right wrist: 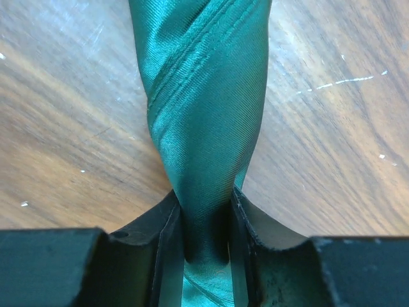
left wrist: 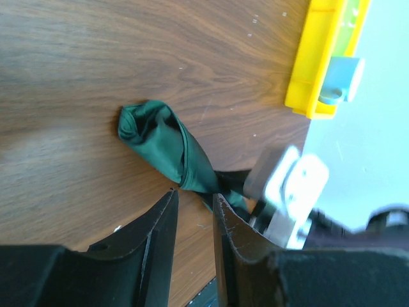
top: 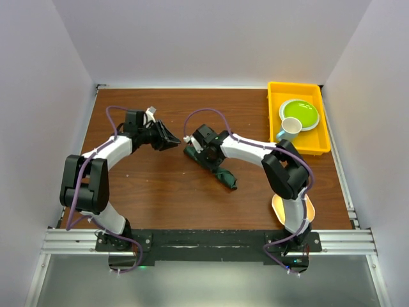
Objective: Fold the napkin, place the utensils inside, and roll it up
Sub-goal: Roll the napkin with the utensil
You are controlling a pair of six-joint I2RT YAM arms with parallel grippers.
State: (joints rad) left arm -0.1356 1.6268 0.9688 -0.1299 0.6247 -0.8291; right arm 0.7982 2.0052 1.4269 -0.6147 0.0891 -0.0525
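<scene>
Brown wood tabletop (top: 160, 192) fills my overhead feed, boxed in by plain white walls on three sides. At the back right corner sits a yellow tray (top: 276, 115) holding a lime-green plate (top: 299, 113) and a pale cup (top: 291, 126).

On my screen the napkin (top: 223, 178) lies near the middle of the table as a dark green twisted roll, running diagonally under the right gripper (top: 192, 148) toward the near right. From the right wrist camera I see that claw clamped on the middle of the roll: both black fingers (right wrist: 167, 224) press against the cloth, which bunches narrow between them and widens into spiral folds beyond the tips. The free part of the roll rests on the wood.

My left gripper (top: 171, 139) hangs just to the left of the right one, near one end of the napkin but not touching it. Its wrist view shows the two fingers (left wrist: 163, 224) set a narrow gap apart with table and a bit of the green roll showing between them. In the same view one end of the roll shows as a rounded flap sticking out past the right gripper, well apart from the tray's edge.
</scene>
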